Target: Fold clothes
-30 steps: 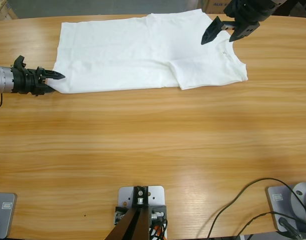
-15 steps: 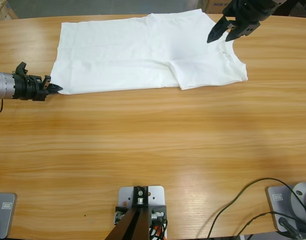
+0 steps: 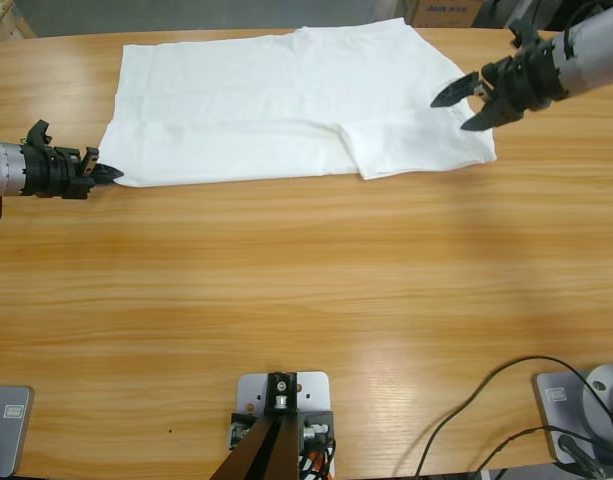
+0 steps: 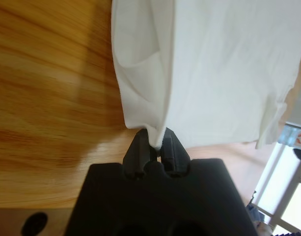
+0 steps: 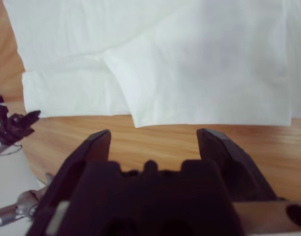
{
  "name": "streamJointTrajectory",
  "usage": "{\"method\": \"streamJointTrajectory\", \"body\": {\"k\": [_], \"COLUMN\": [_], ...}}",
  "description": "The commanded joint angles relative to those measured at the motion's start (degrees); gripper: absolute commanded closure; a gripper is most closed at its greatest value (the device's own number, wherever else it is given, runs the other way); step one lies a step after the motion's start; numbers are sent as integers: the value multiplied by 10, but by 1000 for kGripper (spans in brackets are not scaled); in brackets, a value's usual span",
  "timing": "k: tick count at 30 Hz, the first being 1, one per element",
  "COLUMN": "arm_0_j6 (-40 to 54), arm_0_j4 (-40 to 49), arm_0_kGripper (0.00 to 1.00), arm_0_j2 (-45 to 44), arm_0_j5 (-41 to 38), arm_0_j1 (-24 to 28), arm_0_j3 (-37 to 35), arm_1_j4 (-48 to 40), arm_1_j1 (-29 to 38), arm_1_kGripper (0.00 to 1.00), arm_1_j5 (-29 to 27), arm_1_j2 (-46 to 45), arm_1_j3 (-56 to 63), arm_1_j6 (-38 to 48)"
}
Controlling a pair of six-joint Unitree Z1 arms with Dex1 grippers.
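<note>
The left end effector (image 4: 156, 147) is pressed together, pinching the hem corner of the white T-shirt (image 3: 286, 100). The right end effector (image 3: 466, 103) is spread wide and hangs over the shirt's opposite end, gripping nothing. The shirt is laid flat along the far side of the counter (image 3: 306, 300), one sleeve folded in. The cotton is judged light, limp and prone to wrinkling; edges and corners are best pinched.

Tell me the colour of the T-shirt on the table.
Plain white T-shirt, clearest in the high view.
</note>
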Motion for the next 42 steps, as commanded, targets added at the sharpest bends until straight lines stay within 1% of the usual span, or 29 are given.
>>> {"method": "streamJointTrajectory", "body": {"k": [1, 4, 6, 8, 10, 13, 17, 23, 29, 32, 37, 42], "arm_0_j6": [1, 1, 1, 1, 1, 1, 1, 0, 0, 0, 0, 0], "arm_0_j4": [-1, 0, 0, 0, 0, 0, 1, 1, 1, 1, 1, 1], "arm_0_kGripper": [1000, 1000, 1000, 1000, 1000, 1000, 1000, 1000, 1000, 1000, 1000, 1000], "arm_0_j2": [-12, -13, -13, -13, -13, -12, -12, -9, -9, -9, -8, -6], "arm_0_j5": [-4, -4, -3, -3, -2, -2, -2, -1, -1, 0, 0, 1], "arm_0_j1": [1, 1, 1, 1, 1, 1, 1, 1, 1, 1, 1, 1], "arm_0_j3": [17, 18, 18, 18, 18, 18, 18, 18, 22, 22, 22, 22], "arm_1_j4": [-59, -58, -55, -53, -54, -59, -80, -113, -154, -161, -161, -171], "arm_1_j1": [-6, -6, -14, -27, -35, -39, -52, -72, -78, -78, -88, -95], "arm_1_kGripper": [285, 285, 285, 279, 237, 233, 143, 133, 136, 138, 138, 138], "arm_1_j5": [-59, -119, -136, -137, -138, -134, -121, -90, -54, -55, -79, -85], "arm_1_j2": [-57, -93, -101, -93, -83, -66, -47, -14, 23, 32, 38, 58], "arm_1_j3": [92, 108, 112, 120, 126, 131, 148, 164, 159, 159, 163, 161], "arm_1_j6": [58, 66, 68, 72, 72, 73, 72, 53, 40, 40, 40, 40]}}
